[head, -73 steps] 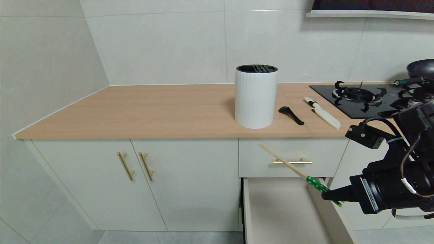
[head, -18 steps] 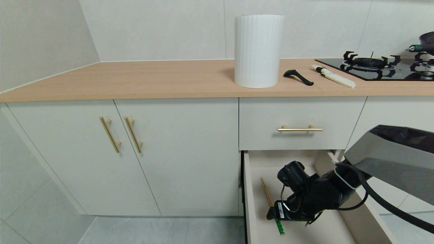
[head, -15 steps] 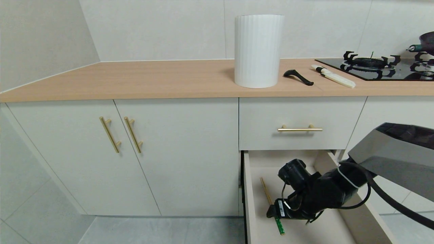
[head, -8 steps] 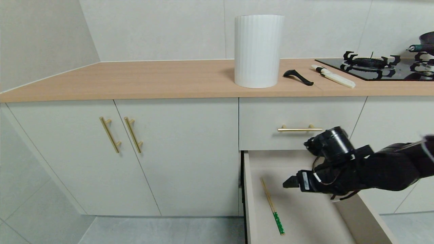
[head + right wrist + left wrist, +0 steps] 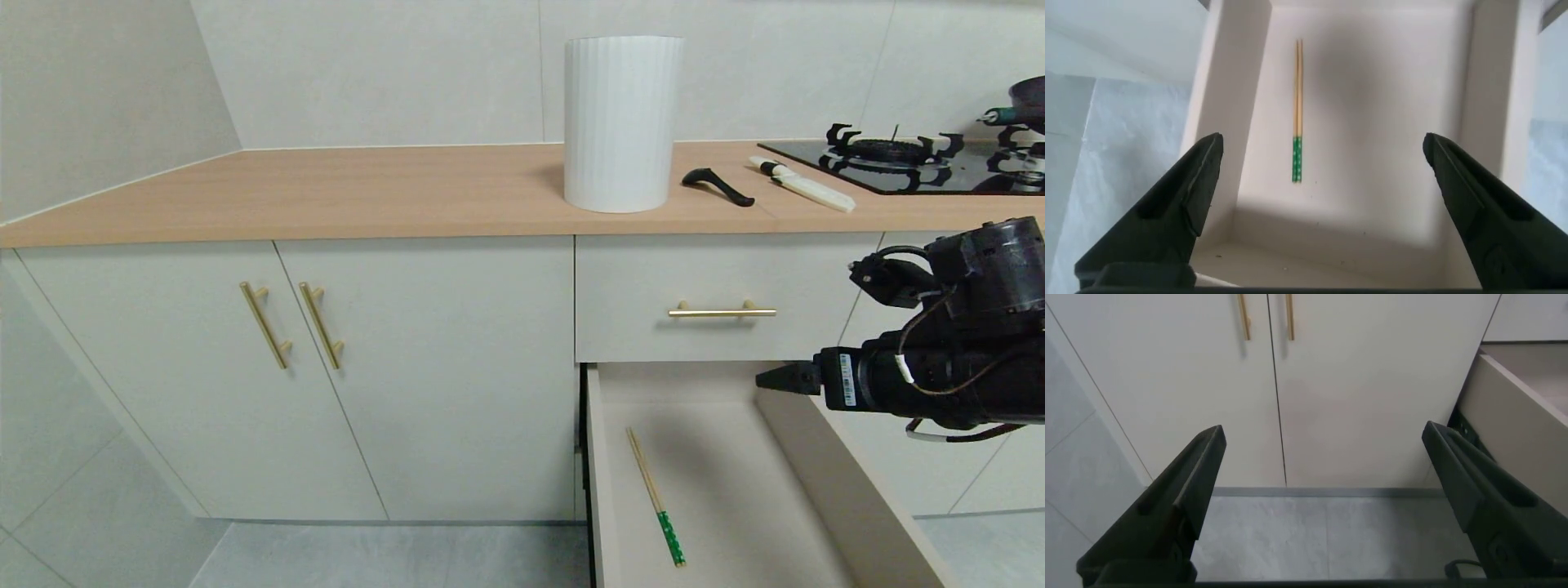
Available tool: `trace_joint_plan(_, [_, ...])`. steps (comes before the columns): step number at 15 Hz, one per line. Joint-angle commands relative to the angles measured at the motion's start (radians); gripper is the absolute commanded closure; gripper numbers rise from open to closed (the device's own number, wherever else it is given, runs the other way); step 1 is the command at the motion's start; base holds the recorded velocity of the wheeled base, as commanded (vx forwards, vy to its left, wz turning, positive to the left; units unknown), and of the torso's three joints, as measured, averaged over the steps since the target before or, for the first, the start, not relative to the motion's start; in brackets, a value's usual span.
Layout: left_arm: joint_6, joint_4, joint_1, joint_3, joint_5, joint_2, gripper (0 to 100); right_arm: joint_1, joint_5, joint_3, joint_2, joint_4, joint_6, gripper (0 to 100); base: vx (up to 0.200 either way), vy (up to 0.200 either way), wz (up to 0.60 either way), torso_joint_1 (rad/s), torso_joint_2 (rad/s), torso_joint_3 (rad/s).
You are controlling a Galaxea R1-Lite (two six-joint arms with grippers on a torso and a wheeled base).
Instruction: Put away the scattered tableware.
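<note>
In the head view, the right gripper (image 5: 774, 378) hangs level above the right wall of the open drawer (image 5: 595, 474), with its tip pointing toward the robot's left. From this side angle the spread of its fingers cannot be told. The chopsticks (image 5: 653, 498) lie flat on the drawer floor, below the gripper and well to its left. They sit close to the drawer's left wall, with their green ends toward the drawer's front. A closed drawer (image 5: 653, 278) is just above and to the left of the gripper. On the countertop (image 5: 367, 192), higher than the gripper, stand a white holder (image 5: 620, 122), a black spoon (image 5: 718, 186) and a knife (image 5: 804, 184). The spoon lies between the holder and the knife. A stove (image 5: 898, 163) sits directly above the gripper, beyond the knife.

In the left wrist view, the left gripper (image 5: 1323, 445) has its fingers spread wide with nothing between them. It faces closed cabinet doors (image 5: 1372, 384) and the grey floor (image 5: 1323, 531). The drawer's side (image 5: 1511, 400) is off past one finger.

In the right wrist view, the right gripper (image 5: 1323, 147) is spread wide and empty, looking down into the drawer (image 5: 1226, 106). The chopsticks (image 5: 1297, 106) lie side by side well beneath it. They lie within the gap between the fingers, nearer one finger than the other, and touch neither.
</note>
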Motion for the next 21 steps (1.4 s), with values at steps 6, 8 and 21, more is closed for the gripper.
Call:
trace_joint_plan(6, [0.000, 0.000, 0.000, 0.000, 0.000, 0.002, 0, -0.001, 0.001, 0.014, -0.031, -0.008, -0.008, 0, 0.000, 0.000, 0.00, 0.069, -0.23, -0.226])
trace_joint_plan(8, [0.000, 0.000, 0.000, 0.000, 0.000, 0.002, 0, 0.000, 0.003, 0.016, -0.030, -0.008, -0.007, 0, 0.000, 0.000, 0.00, 0.115, -0.56, -0.312])
trace_joint_plan(21, [0.000, 0.000, 0.000, 0.000, 0.000, 0.002, 0, 0.003, 0.007, 0.021, -0.027, -0.010, -0.016, 0, 0.000, 0.000, 0.00, 0.183, -0.49, -0.293])
